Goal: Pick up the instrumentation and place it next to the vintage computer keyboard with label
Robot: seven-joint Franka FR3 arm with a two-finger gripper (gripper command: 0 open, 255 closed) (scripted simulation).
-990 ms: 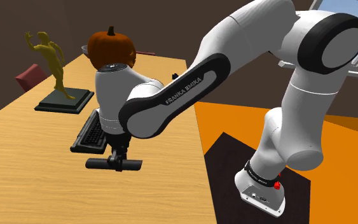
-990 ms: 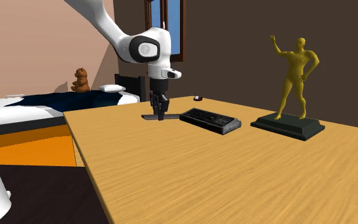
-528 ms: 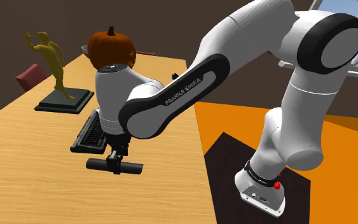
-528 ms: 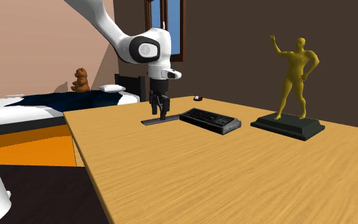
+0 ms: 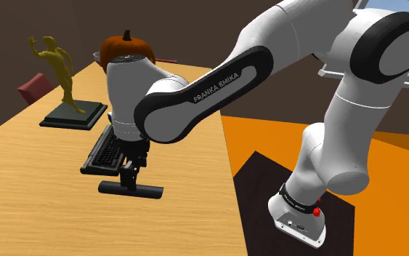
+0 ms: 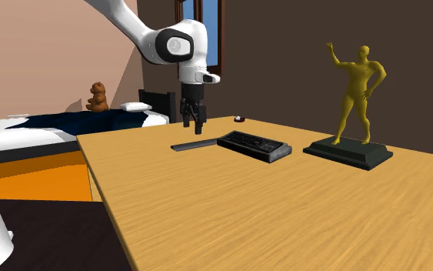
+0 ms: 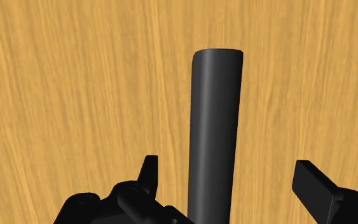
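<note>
The instrument is a dark grey rod [image 5: 131,189] lying flat on the wooden table [image 5: 35,204], just in front of the black keyboard [image 5: 104,150]. In the second exterior view the rod [image 6: 192,145] rests close beside the keyboard [image 6: 254,145], toward that view's left. My gripper [image 5: 128,173] hangs a little above the rod, pointing down. It is open, with nothing between its fingers. In the wrist view the rod [image 7: 214,127] runs away from the gripper [image 7: 229,181], apart from both fingers [image 7: 312,184].
A golden statue [image 6: 355,91] on a dark base stands beyond the keyboard. An orange pumpkin [image 5: 126,48] sits at the table's far end. A small object [image 6: 240,118] lies near the far edge. A bed [image 6: 53,127] with a teddy bear [image 6: 97,95] is beside the table.
The gripper went from shut on the rod to open, leaving the rod on the table. It then rose straight up above the rod.
</note>
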